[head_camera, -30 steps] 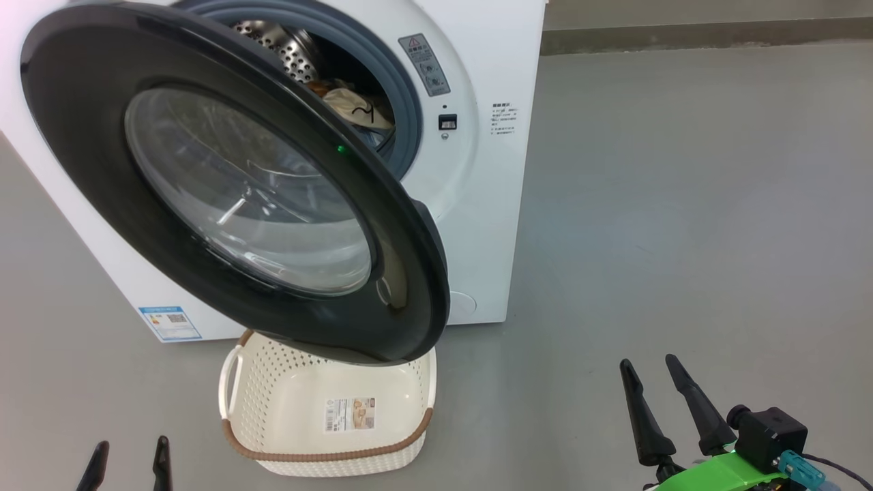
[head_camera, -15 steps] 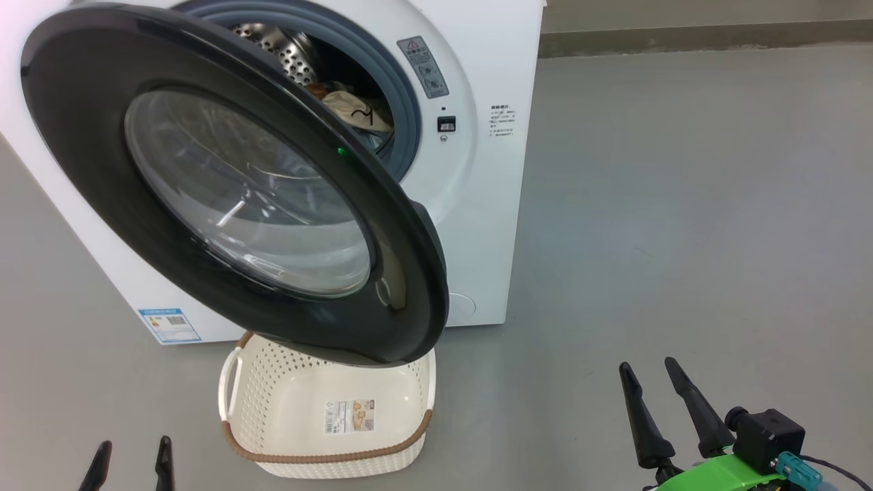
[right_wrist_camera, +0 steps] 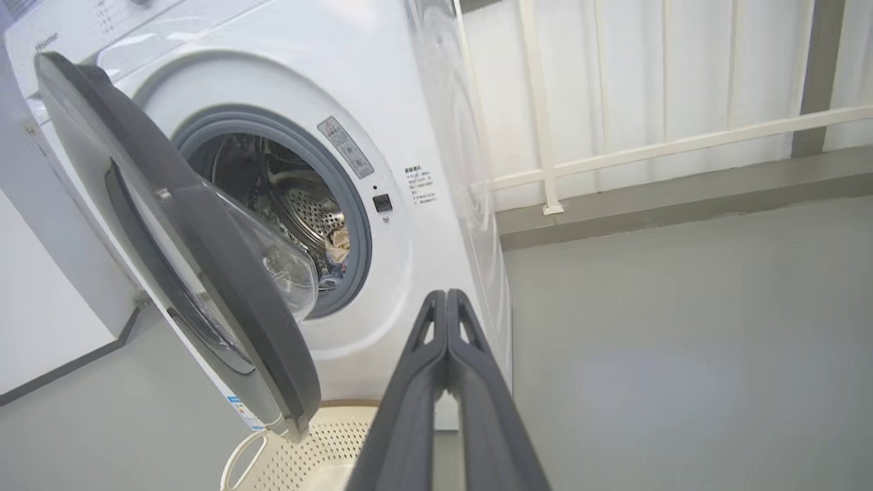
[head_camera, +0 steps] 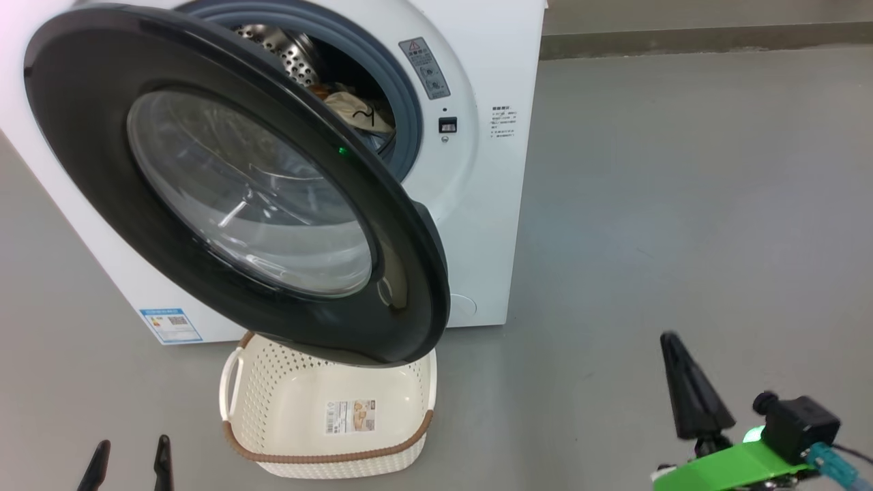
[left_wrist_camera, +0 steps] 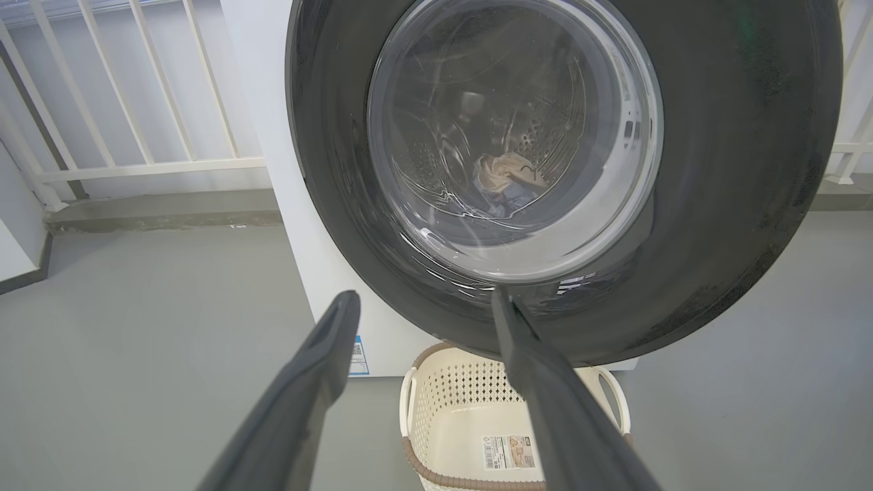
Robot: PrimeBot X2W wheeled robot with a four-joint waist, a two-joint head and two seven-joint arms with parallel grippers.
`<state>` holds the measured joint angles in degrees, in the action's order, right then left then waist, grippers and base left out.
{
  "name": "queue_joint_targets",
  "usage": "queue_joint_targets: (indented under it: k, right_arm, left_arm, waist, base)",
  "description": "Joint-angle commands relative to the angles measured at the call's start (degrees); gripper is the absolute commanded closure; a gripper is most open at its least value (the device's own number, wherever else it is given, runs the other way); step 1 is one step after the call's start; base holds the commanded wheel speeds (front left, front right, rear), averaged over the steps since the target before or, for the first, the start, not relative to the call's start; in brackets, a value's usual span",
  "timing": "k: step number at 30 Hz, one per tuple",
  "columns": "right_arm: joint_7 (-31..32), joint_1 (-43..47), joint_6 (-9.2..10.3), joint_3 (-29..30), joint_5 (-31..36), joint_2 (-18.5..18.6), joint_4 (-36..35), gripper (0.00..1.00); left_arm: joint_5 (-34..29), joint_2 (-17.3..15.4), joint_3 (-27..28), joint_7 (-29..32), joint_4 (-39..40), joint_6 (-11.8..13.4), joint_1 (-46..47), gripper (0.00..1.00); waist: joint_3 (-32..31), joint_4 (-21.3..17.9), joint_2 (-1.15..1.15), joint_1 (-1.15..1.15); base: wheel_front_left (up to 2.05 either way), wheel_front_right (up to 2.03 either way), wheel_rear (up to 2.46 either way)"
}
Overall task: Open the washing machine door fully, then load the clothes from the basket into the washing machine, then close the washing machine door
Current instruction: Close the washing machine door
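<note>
The washing machine [head_camera: 477, 204] stands with its black-rimmed door [head_camera: 225, 191] swung out wide over the basket [head_camera: 327, 416], which holds nothing but its label sticker. Cream and blue clothes [head_camera: 354, 112] lie inside the steel drum, and the left wrist view shows the same clothes [left_wrist_camera: 505, 181] through the door glass [left_wrist_camera: 511, 136]. My left gripper [head_camera: 129, 460] is open at the lower left, apart from the basket. At the lower right my right gripper [head_camera: 672, 348] is shut on nothing, its fingers [right_wrist_camera: 447, 320] pressed together and pointing toward the machine's front [right_wrist_camera: 423, 225].
Grey floor [head_camera: 682, 204] stretches to the right of the machine. A white railing [right_wrist_camera: 614, 157] and a low grey kerb [right_wrist_camera: 682, 198] run along the wall behind. The basket [right_wrist_camera: 300, 450] sits right under the door's lower edge.
My right gripper has closed its fingers and shifted slightly right and up in the head view. The left gripper, door and basket stay where they were.
</note>
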<state>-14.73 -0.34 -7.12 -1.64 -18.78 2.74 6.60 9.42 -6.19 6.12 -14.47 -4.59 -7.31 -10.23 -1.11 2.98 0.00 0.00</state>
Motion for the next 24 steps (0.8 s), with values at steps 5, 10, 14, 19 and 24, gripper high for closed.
queue_joint_targets:
  k: [5,10,14,19,24]
  right_arm:
    - [-0.3,-2.2,-0.36,-3.9,0.3,0.1,-14.6,1.00]
    - [-0.3,-3.3,-0.36,-7.8,2.2,0.1,-22.2,1.00]
    - [-0.3,-5.5,-0.36,-15.4,5.8,0.2,-26.2,1.00]
    - [-0.3,-8.9,-0.36,-25.1,7.7,3.5,-26.1,1.00]
    - [-0.3,-12.2,-0.36,-32.7,6.7,6.3,-21.3,1.00]
  left_arm:
    - [0.7,-0.5,2.2,-0.5,1.8,-0.2,2.5,0.00]
    - [1.1,-0.4,2.0,-0.5,1.8,-0.2,2.8,0.00]
    - [1.3,-0.2,1.0,-0.5,1.9,-0.2,3.1,0.00]
    - [2.2,-0.2,0.3,-0.5,1.9,-0.2,3.7,0.00]
    - [3.1,-0.4,-0.8,-0.5,1.8,-0.2,4.8,0.00]
  waist:
    - [0.5,0.1,0.00,0.00]
    - [1.0,0.4,0.00,0.00]
    - [1.6,1.5,0.00,0.00]
    - [3.0,3.8,0.00,0.00]
    - [5.0,6.6,0.00,0.00]
  base:
    - [0.00,0.00,0.00]
    - [0.00,0.00,0.00]
    - [0.00,0.00,0.00]
    - [0.00,0.00,0.00]
    - [0.00,0.00,0.00]
